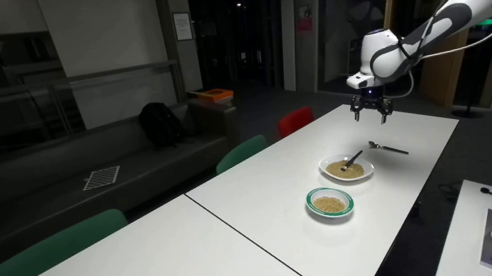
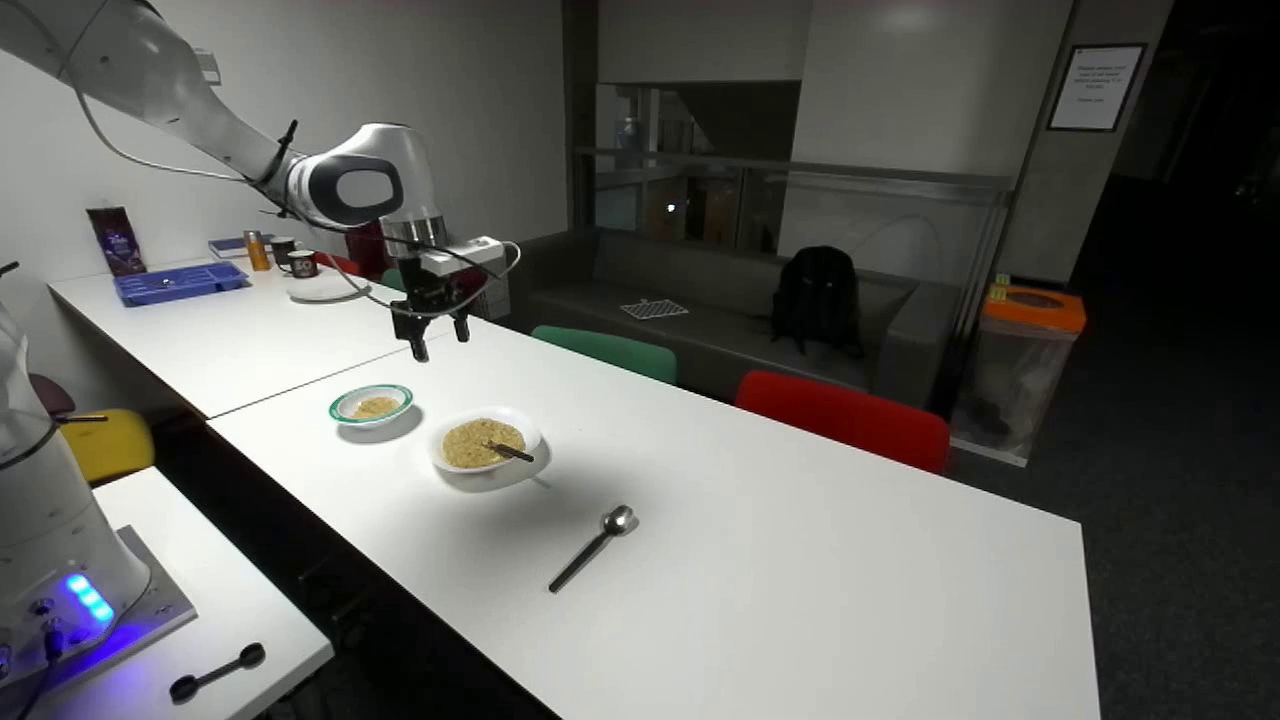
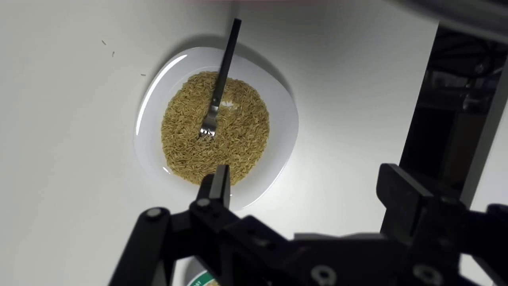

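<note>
One wide-jawed tool point(image 3: 305, 176), higher than fork point(image 3: 222, 79) and white bowl point(image 3: 283, 119)

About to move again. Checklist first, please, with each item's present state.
1. End effector open, holding nothing: ok.
2. End effector above the table, touching no bowl: ok.
3. White bowl and green-rimmed bowl upright: ok.
4. Fork wholly inside the white bowl: not ok, handle projects past the rim.
5. Table free of loose grains: not ok, a few lie beside the white bowl.
6. Tines' depth in the rice-like grain: cannot tell.
</note>
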Controlling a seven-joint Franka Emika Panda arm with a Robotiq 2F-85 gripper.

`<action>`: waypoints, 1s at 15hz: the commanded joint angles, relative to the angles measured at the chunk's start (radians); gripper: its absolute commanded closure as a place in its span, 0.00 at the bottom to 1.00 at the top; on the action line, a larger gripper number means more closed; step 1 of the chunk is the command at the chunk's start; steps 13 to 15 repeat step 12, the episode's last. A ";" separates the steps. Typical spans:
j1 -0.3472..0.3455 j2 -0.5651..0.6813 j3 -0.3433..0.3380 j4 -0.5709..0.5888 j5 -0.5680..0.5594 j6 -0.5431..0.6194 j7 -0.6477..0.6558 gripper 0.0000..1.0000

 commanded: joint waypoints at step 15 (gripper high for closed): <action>0.111 -0.121 -0.021 -0.176 -0.085 0.182 -0.093 0.00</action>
